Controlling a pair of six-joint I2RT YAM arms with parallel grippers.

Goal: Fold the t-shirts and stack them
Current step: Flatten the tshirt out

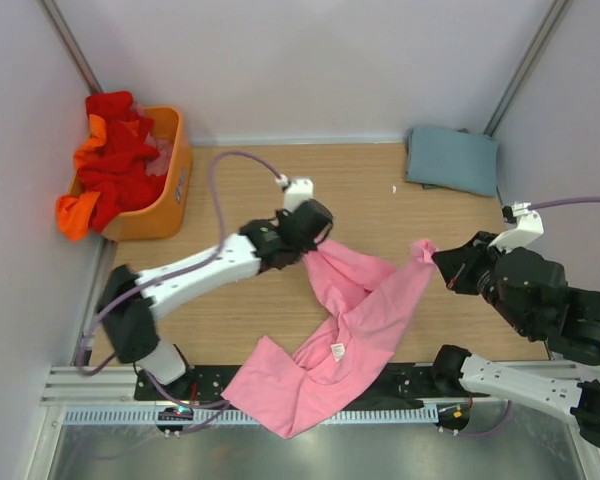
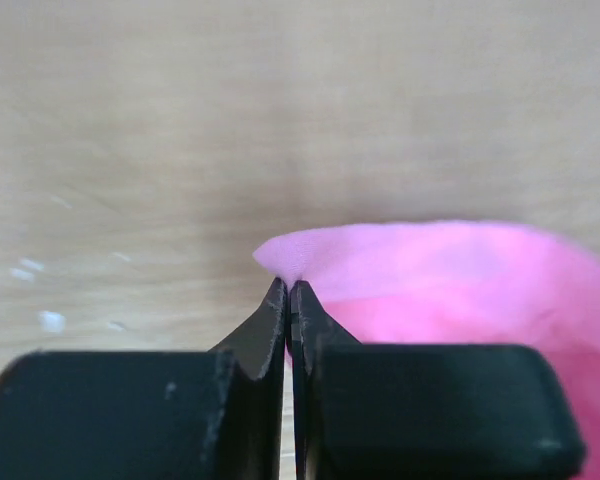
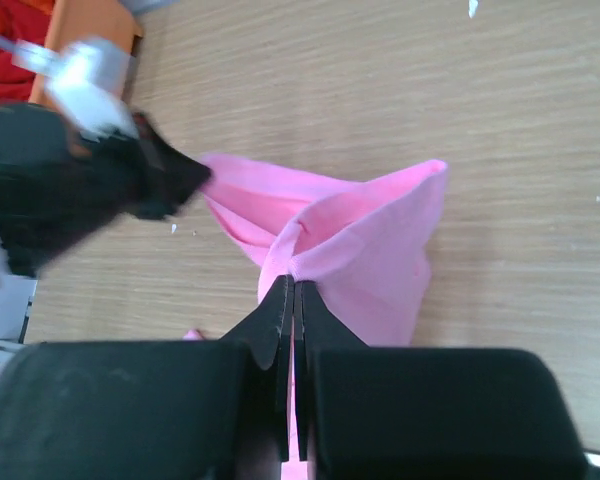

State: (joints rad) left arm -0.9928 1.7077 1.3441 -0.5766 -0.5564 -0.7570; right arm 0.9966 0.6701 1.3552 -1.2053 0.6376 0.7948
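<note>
A light pink t-shirt (image 1: 355,310) lies crumpled across the wooden table's near middle, its lower part hanging over the front rail. My left gripper (image 1: 315,240) is shut on the shirt's upper left edge; in the left wrist view a corner of the pink shirt (image 2: 300,255) pokes out past the tips of the left gripper (image 2: 288,284). My right gripper (image 1: 442,262) is shut on the shirt's right corner, and the right wrist view shows pink cloth (image 3: 370,250) bunched at the tips of the right gripper (image 3: 293,283). A folded grey-blue t-shirt (image 1: 452,158) lies at the back right. Red and orange t-shirts (image 1: 110,160) fill the basket.
An orange plastic basket (image 1: 170,195) stands at the back left against the wall. White walls close in the table on the left, back and right. The arms' bases and a black rail (image 1: 400,385) run along the near edge.
</note>
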